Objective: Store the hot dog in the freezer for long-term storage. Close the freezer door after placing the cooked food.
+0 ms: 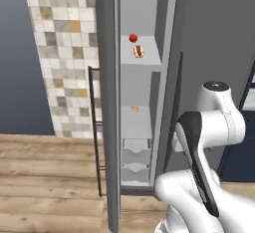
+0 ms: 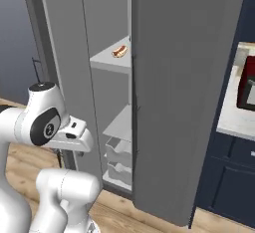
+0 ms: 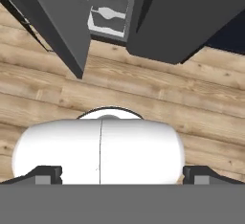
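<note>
The hot dog (image 1: 139,52) (image 2: 119,52) lies on the upper shelf inside the freezer (image 1: 142,122) (image 2: 117,77), a tall grey appliance with pale shelves. The freezer door (image 1: 112,127) (image 2: 64,58) stands swung open to the left, and its thin dark bar handle (image 1: 94,127) faces away from the shelves. My arm is folded low in front of the freezer, well below the hot dog. In the hand view my gripper (image 3: 122,175) points down at the wood floor; its fingertips (image 3: 45,174) sit far apart with nothing between them, so it is open.
A small red ball (image 1: 133,38) rests behind the hot dog, and a small orange item (image 1: 134,108) lies on the shelf below. Drawers (image 1: 135,160) fill the bottom. To the right are a wide grey panel (image 2: 184,102), a red microwave (image 2: 247,90) and navy cabinets (image 2: 224,187).
</note>
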Controlling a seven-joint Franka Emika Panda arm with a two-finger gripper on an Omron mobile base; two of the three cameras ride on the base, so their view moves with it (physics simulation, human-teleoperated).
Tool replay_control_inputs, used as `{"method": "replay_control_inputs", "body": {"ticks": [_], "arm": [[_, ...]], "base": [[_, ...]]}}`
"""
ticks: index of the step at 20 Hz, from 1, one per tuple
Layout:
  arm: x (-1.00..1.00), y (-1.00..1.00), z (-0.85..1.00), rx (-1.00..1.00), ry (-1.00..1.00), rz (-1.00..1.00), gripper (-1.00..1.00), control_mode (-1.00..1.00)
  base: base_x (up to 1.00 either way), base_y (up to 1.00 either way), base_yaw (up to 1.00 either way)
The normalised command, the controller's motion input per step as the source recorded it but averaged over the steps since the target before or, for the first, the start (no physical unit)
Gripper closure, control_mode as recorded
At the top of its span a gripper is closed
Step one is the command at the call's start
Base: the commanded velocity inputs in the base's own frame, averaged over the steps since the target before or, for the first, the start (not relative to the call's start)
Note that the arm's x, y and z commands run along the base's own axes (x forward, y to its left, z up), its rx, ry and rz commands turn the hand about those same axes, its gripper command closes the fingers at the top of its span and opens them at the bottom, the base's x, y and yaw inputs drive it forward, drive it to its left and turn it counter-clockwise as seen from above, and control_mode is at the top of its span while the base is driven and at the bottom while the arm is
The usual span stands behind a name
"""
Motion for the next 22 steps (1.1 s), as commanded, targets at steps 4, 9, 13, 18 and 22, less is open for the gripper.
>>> {"method": "replay_control_inputs", "body": {"ticks": [4,9,13,18,22], "arm": [[0.00,0.00,0.00,0.00,0.00,0.00,-1.00,1.00],[0.00,0.00,0.00,0.00,0.00,0.00,-1.00,1.00],[0.00,0.00,0.00,0.00,0.00,0.00,-1.00,1.00],[0.00,0.00,0.00,0.00,0.00,0.00,-1.00,1.00],[0.00,0.00,0.00,0.00,0.00,0.00,-1.00,1.00]], "base": [[-0.23,0.52,-0.35],[-0.06,0.68,-0.28],[-0.18,0.64,-0.21],[-0.36,0.27,-0.18],[-0.05,0.04,-0.11]]}}
